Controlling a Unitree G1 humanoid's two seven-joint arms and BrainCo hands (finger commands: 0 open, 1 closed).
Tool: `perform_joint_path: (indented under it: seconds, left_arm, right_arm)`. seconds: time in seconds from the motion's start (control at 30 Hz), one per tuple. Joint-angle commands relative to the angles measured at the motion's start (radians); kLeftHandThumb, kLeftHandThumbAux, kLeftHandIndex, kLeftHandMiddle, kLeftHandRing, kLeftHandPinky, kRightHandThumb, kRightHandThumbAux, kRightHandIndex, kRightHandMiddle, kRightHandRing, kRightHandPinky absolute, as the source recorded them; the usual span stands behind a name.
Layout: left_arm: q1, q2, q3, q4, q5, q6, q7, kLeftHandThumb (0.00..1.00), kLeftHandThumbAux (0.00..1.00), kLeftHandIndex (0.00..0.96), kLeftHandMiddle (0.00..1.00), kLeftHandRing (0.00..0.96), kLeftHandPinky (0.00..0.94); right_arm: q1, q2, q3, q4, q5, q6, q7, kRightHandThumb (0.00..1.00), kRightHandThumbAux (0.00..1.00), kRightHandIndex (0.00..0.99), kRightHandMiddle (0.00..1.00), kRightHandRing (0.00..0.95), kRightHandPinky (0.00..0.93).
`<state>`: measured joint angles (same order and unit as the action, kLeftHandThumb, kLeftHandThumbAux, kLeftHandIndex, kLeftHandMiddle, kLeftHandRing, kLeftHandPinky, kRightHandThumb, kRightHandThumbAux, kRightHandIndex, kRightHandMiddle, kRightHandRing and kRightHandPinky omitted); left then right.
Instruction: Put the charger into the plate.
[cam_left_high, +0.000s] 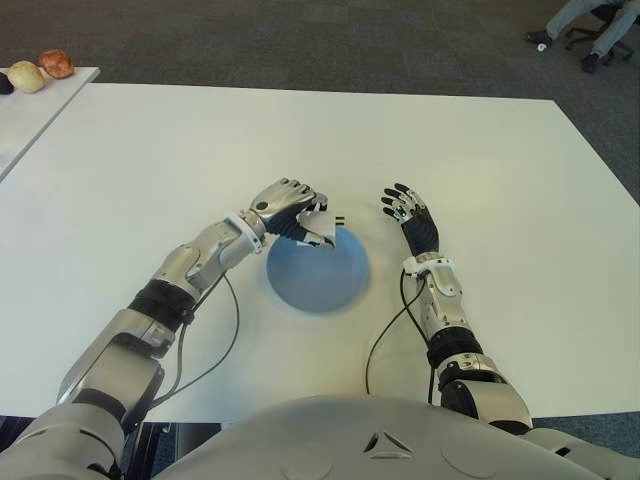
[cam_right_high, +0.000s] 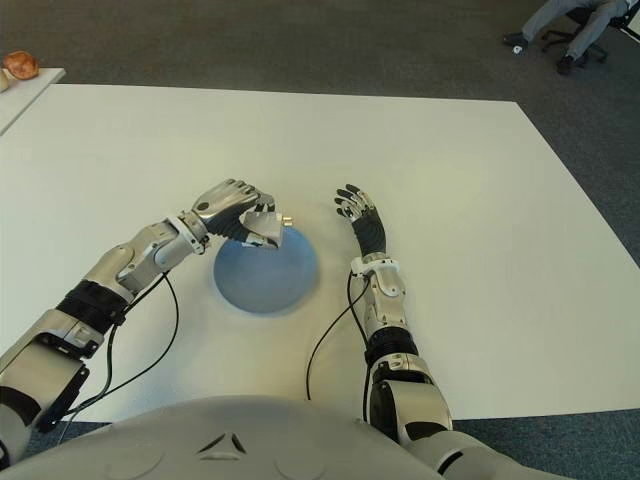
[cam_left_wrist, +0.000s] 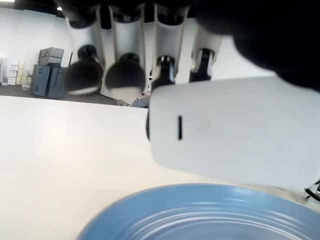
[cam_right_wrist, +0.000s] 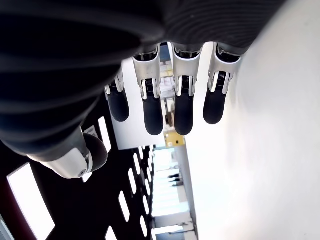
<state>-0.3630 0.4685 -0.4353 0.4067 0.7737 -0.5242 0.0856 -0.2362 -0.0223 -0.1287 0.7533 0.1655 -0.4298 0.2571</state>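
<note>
A white charger (cam_left_high: 322, 225) with metal prongs is held in my left hand (cam_left_high: 290, 208), whose fingers are curled around it just above the far left rim of the blue plate (cam_left_high: 318, 275). In the left wrist view the charger (cam_left_wrist: 235, 130) fills the picture close above the plate (cam_left_wrist: 210, 215), with my fingertips (cam_left_wrist: 125, 75) behind it. My right hand (cam_left_high: 408, 212) shows to the right of the plate, fingers spread, holding nothing.
The white table (cam_left_high: 480, 170) spreads wide on all sides. A second white table (cam_left_high: 30, 110) at the far left carries a few round objects (cam_left_high: 42, 68). A seated person's legs (cam_left_high: 590, 25) and an office chair are at the far right on the carpet.
</note>
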Motion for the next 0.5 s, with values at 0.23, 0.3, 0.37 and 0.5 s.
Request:
perform_joint_path:
  seconds: [0.23,0.3,0.37,0.5]
  left_arm:
    - [-0.028,0.071,-0.029,0.002,-0.003,-0.096,-0.097,0.616,0.592,0.359,0.546,0.527,0.472]
    - [-0.029,0.083,-0.03,-0.011,-0.002,-0.1,-0.12,0.536,0.505,0.3,0.452,0.435,0.388]
    - [-0.033,0.104,-0.027,-0.045,-0.008,-0.117,-0.151,0.46,0.448,0.238,0.349,0.325,0.294]
    - [-0.034,0.114,-0.018,-0.068,-0.018,-0.135,-0.17,0.343,0.383,0.149,0.212,0.186,0.18]
  right_arm:
    - [0.06,0.013,0.004,0.045,-0.006,0.057,-0.007,0.0,0.583,0.156,0.263,0.249,0.256]
    - [0.06,0.014,0.004,0.045,-0.005,0.055,-0.007,0.0,0.586,0.155,0.265,0.251,0.256]
    - [0.057,0.015,0.003,0.048,-0.007,0.049,-0.01,0.0,0.589,0.153,0.265,0.252,0.251]
    - [0.053,0.015,0.005,0.054,-0.012,0.04,-0.014,0.0,0.582,0.15,0.266,0.25,0.239]
